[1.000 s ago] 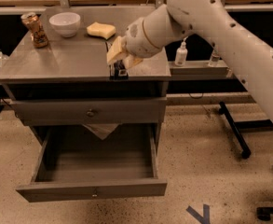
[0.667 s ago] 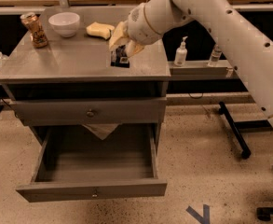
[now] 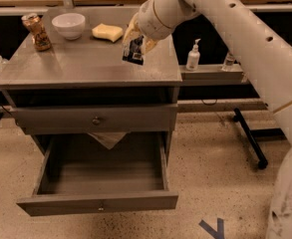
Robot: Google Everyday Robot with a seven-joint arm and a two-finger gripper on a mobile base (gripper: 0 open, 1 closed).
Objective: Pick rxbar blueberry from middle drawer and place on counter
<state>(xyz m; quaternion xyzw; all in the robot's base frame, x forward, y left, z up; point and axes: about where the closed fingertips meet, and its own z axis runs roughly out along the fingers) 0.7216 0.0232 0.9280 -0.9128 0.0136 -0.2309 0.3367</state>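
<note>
My gripper (image 3: pixel 135 41) hangs over the right part of the counter (image 3: pixel 80 63), shut on the rxbar blueberry (image 3: pixel 133 50). The bar is a small dark wrapper with white print and hangs just above the counter top. The middle drawer (image 3: pixel 98 200) stands pulled open at the bottom of the cabinet, and its inside looks empty. My white arm (image 3: pixel 235 29) reaches in from the upper right.
On the counter stand a can (image 3: pixel 37 31) at the back left, a white bowl (image 3: pixel 69 25) and a yellow sponge (image 3: pixel 107 32). A shut drawer front with a dark knob (image 3: pixel 95 119) sits above the open one. Bottles (image 3: pixel 193 55) stand on the right ledge.
My gripper has carried the bar up and back from the counter's front right edge to over its right part.
</note>
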